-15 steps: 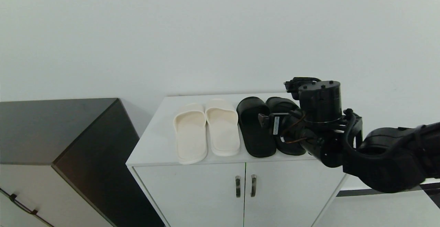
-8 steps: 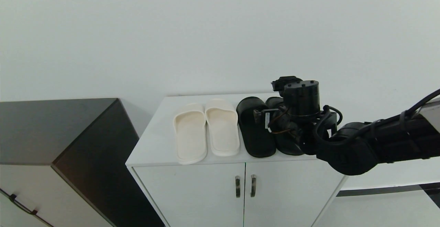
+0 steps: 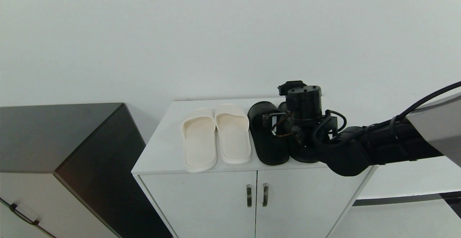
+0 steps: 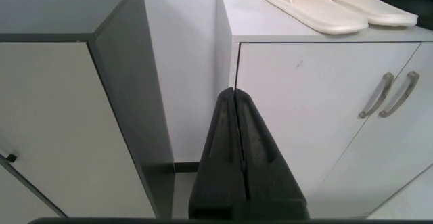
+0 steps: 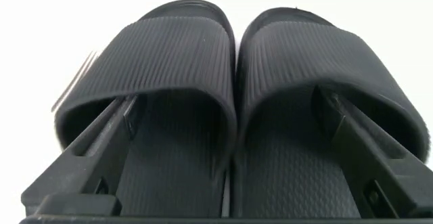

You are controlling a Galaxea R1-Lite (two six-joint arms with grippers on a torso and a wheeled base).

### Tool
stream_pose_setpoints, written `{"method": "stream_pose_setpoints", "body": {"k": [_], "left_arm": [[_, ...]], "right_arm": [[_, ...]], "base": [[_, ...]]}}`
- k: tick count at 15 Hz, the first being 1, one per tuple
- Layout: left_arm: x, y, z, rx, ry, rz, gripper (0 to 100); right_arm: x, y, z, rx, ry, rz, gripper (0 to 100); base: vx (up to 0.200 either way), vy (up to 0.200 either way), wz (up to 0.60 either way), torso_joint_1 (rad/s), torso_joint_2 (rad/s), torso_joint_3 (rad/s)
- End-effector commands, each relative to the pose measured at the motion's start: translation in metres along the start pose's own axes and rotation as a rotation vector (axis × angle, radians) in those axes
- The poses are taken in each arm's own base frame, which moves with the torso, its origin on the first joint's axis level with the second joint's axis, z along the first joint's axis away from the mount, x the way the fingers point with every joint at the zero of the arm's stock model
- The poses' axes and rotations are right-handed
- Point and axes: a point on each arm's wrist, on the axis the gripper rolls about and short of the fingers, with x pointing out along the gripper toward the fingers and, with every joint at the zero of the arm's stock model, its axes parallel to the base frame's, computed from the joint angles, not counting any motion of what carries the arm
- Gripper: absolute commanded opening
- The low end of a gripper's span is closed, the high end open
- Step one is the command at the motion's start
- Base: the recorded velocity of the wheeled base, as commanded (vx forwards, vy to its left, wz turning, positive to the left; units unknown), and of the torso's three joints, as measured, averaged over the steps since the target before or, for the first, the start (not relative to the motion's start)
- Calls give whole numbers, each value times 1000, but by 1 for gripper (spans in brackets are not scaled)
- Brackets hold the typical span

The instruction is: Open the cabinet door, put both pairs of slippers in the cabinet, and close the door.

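A white cabinet (image 3: 162, 151) stands with both doors shut, their handles (image 3: 257, 194) side by side at the middle. On its top lie a pair of white slippers (image 3: 216, 135) and, to their right, a pair of black slippers (image 3: 268, 137). My right gripper (image 3: 293, 130) is low over the black pair. In the right wrist view it (image 5: 230, 176) is open, with one finger (image 5: 101, 149) under the strap of each black slipper (image 5: 169, 55). My left gripper (image 4: 235, 95) is shut on nothing, down in front of the cabinet's left corner.
A dark-topped cabinet (image 3: 54, 133) stands to the left of the white one, with a narrow gap between them. A plain wall runs behind. The white slippers (image 4: 325, 7) and door handles (image 4: 392, 95) show in the left wrist view.
My right arm has moved left and forward over the cabinet top, bringing its gripper onto the black slippers. The slippers and doors have not moved.
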Motion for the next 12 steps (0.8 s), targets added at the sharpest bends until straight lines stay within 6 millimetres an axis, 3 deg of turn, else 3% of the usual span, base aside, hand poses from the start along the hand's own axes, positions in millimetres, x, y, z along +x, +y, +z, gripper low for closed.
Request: {"method": "stream_pose_setpoints", "body": {"k": [1,8,9,12], "left_arm": [[0,0,0,0,-1,1,0],[0,0,0,-2,-1,1,0],[0,0,0,-2,-1,1,0],[0,0,0,-2,-1,1,0]], "right_arm": [[9,2,-1,4,-6,-5,100],[29,3,-11,-3,-4,-42,100],[30,3,-10,1,-11,-41,0],[30,5,-6,-6,-23,-44,0]], "base": [[0,0,0,0,0,0],[0,0,0,0,0,0],[0,0,0,0,0,0],[0,0,0,0,0,0]]}}
